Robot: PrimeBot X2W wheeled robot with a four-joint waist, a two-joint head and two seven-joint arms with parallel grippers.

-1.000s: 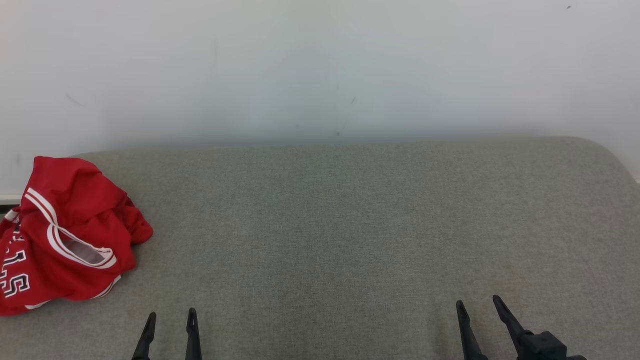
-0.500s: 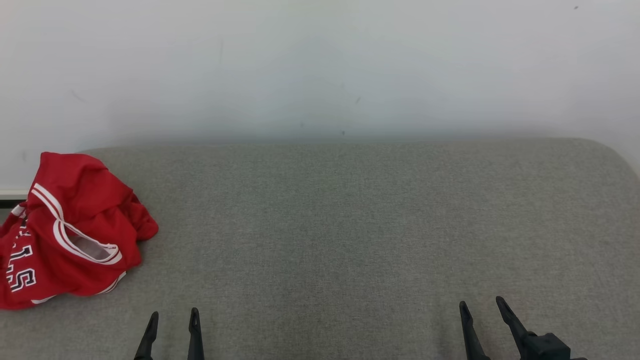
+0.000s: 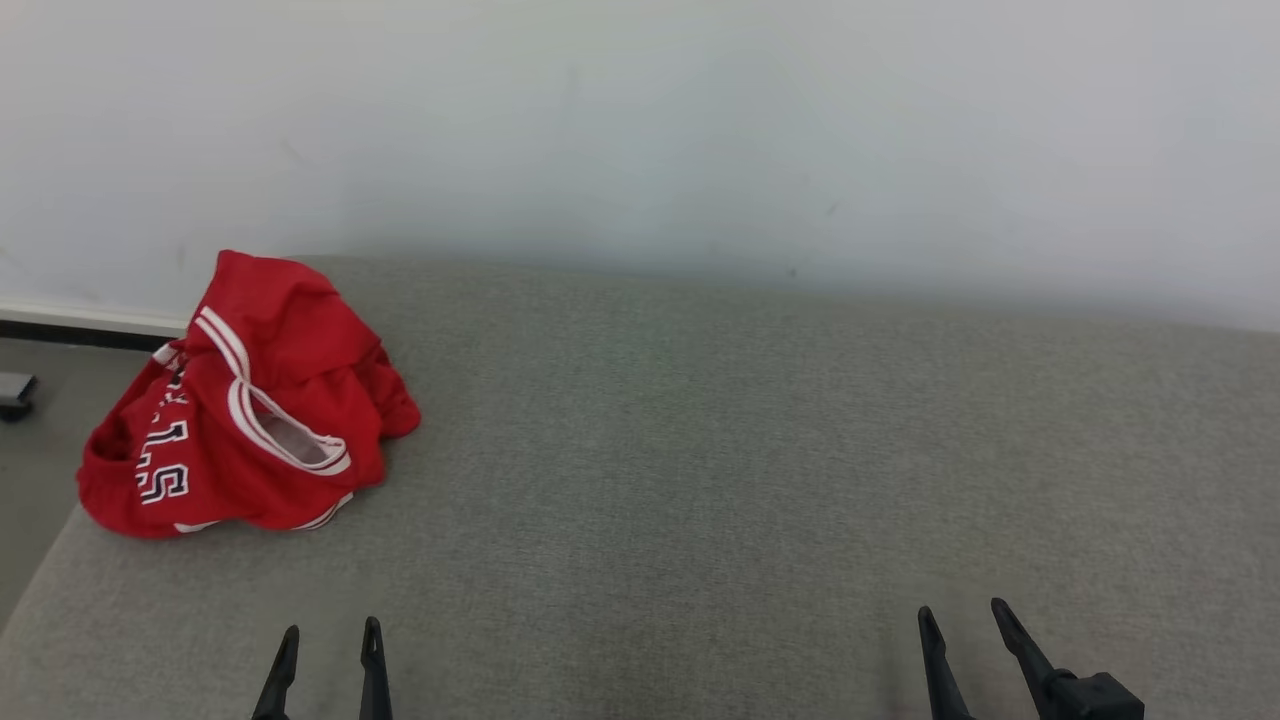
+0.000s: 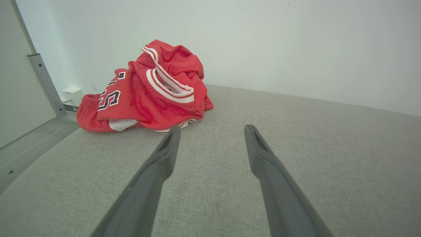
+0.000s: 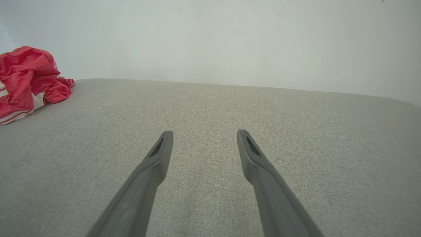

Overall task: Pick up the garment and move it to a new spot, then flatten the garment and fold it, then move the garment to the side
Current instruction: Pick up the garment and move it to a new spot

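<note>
The garment (image 3: 250,410) is a red jersey with white stripes and black-and-white lettering, crumpled in a heap at the far left end of the grey cushion (image 3: 700,450). My left gripper (image 3: 330,635) hovers open near the front edge, below and right of the heap, nothing between its fingers. In the left wrist view the garment (image 4: 148,92) lies just beyond the left gripper (image 4: 212,130), left of its line. My right gripper (image 3: 960,620) stands open at the lower right, far from the cloth. The right wrist view shows the garment (image 5: 26,82) at its left edge, well away from the right gripper (image 5: 204,135).
A pale wall (image 3: 640,130) rises straight behind the cushion. Past the cushion's left end lies grey floor (image 3: 30,470) with a dark baseboard strip and a small dark object (image 3: 15,393). The left wrist view shows a metal post (image 4: 46,85) and a white wall socket (image 4: 72,95).
The head camera has swung left, so the whole scene slid rightward and the cushion's left end and floor came into sight. The garment lies as before; both grippers stay open.
</note>
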